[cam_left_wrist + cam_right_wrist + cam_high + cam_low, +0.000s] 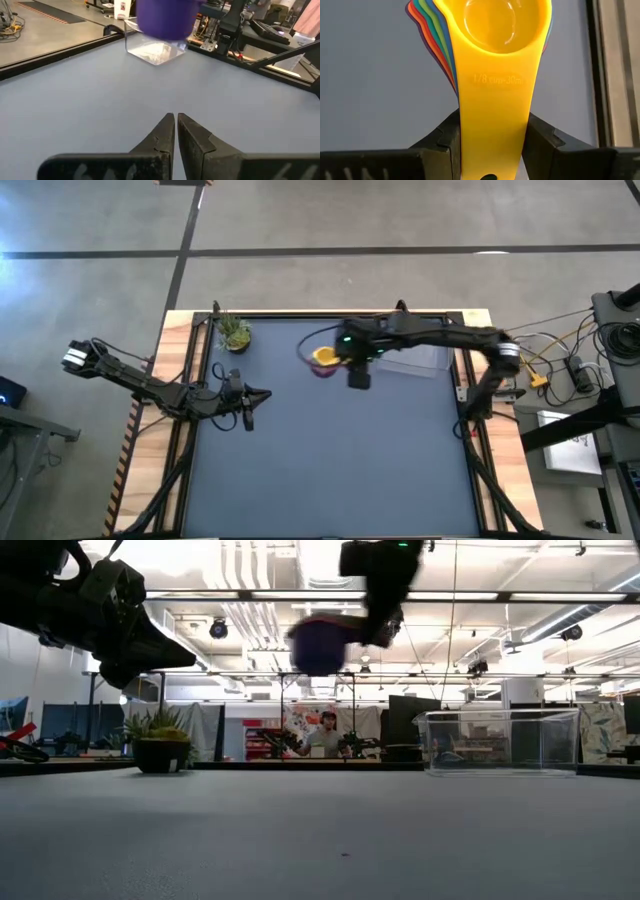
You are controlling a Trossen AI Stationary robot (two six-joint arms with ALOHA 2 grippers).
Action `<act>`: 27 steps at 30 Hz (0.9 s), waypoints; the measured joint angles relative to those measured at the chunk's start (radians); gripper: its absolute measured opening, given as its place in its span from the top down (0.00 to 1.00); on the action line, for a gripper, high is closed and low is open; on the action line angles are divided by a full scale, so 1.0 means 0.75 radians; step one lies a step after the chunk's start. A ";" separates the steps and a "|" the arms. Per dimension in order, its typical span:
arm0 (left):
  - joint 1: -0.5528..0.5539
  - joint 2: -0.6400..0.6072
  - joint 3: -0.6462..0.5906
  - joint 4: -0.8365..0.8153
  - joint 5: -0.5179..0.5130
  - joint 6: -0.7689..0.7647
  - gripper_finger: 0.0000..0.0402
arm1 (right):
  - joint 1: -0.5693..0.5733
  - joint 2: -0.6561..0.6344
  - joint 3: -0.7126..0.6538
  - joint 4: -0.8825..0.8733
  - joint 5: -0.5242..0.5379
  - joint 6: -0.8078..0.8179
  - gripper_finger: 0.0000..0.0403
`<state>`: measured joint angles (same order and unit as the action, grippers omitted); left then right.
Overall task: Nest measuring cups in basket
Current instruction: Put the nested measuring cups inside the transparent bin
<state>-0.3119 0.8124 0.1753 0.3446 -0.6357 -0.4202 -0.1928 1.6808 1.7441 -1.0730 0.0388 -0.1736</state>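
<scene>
The measuring cups are nested in one stack, the yellow cup on top and the purple one at the bottom, with green, teal, red and blue edges showing between. My right gripper is shut on the stack, high above the table's far middle. The clear basket rests on its base at the table's far right, below my right arm. My left gripper is shut and hovers over the table's left side, touching nothing. My right gripper pinches the stacked flat handles between its two fingers, one on each side edge, near the handles' free end. The fingers lie along the handles, the bowls pointing away from the wrist. The whole stack is lifted clear, well above the table.
A small potted plant stands near the table's far left corner. Black rails edge the table. Bare blue-grey table surface stretches across the middle and near side. A person shows far off in the room behind.
</scene>
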 joint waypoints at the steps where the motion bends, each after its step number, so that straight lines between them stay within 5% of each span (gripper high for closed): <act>1: 0.000 0.000 0.000 -0.001 0.000 0.000 0.99 | -0.010 -0.055 -0.058 0.002 0.002 -0.002 0.67; 15: 0.000 0.000 0.000 -0.002 -0.001 0.001 0.99 | -0.443 -0.759 -0.765 0.235 -0.084 -0.183 0.67; 27: 0.001 0.025 0.000 -0.002 -0.001 0.013 0.99 | -0.815 -0.841 -1.010 0.220 -0.167 -0.510 0.67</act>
<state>-0.3115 0.8309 0.1753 0.3431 -0.6365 -0.4102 -0.8040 1.0499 0.9864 -0.9077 -0.0862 -0.5558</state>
